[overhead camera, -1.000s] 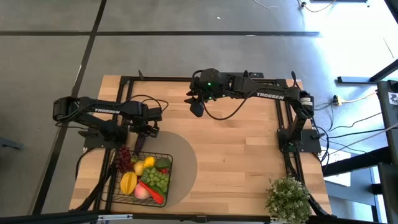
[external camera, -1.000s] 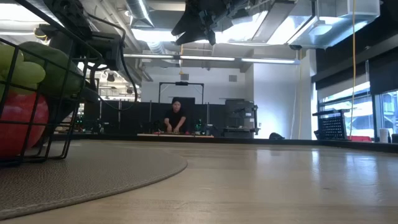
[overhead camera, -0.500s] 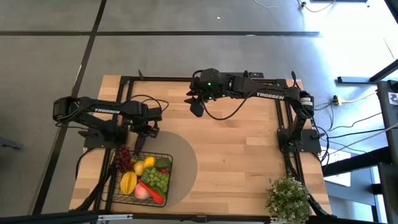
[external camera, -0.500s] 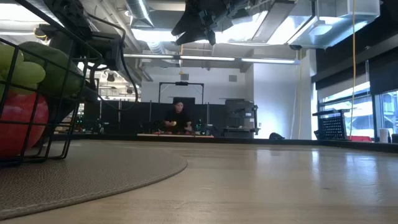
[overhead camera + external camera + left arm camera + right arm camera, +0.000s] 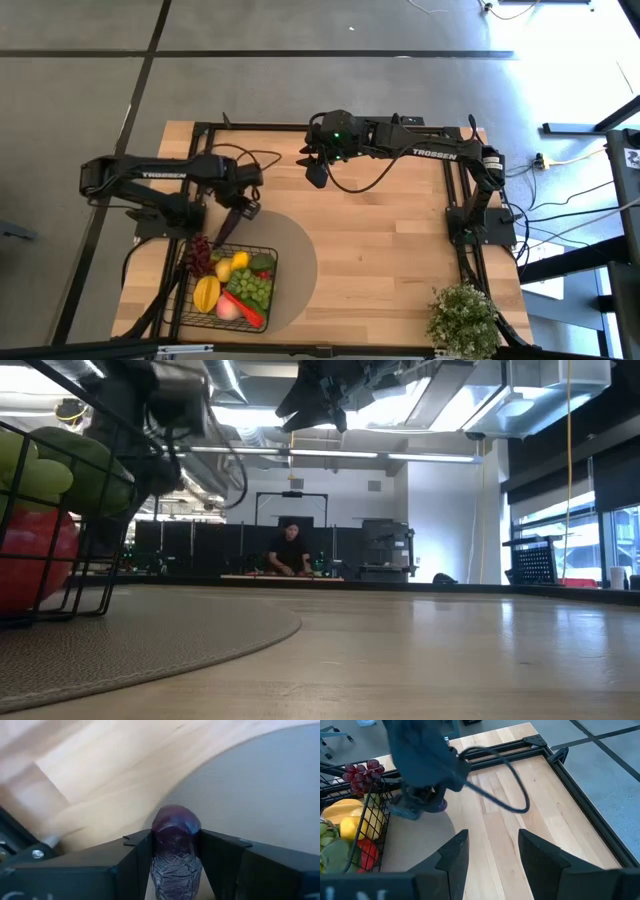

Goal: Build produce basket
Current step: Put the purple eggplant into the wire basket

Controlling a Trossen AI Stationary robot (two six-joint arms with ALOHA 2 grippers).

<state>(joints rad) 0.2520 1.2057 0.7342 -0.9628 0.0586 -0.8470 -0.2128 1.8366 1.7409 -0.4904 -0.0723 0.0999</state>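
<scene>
Basket (image 5: 270, 300) of black wire mesh on wooden bench (image 5: 390, 230), just below and beside left hand (image 5: 240, 210), standing on one side of round grey mat (image 5: 295, 265). Well apart from right hand (image 5: 315, 172), across bare wood.

Left arm reaching in from its own side of bench, hand above the mat's edge at the basket's near corner. Clamped on dark purple eggplant (image 5: 226, 232), one finger pressed to each side; rounded end poking out past the fingertips, away from basket. From left wrist view, glossy purple skin filling the gap between both fingers (image 5: 220, 855), grey mat beyond the tip, pale wood off to the side.

Right arm stretched along far edge of bench, hand raised over the middle of that edge. Fingers moderately apart, nothing between them; from right wrist view, bare wood in the gap, left arm and basket farther ahead.

Bushy green potted plant (image 5: 463, 318) at bench corner on right arm's side, far from both hands.

Inside the basket, below left hand: purple grapes (image 5: 198, 255) nearest the hand, lemon (image 5: 240, 261), green grapes (image 5: 257, 290), yellow fruits (image 5: 207, 293), red chili (image 5: 245, 308), pink peach (image 5: 227, 310).

Person (image 5: 291, 550) seated far back in room, in low view.
</scene>
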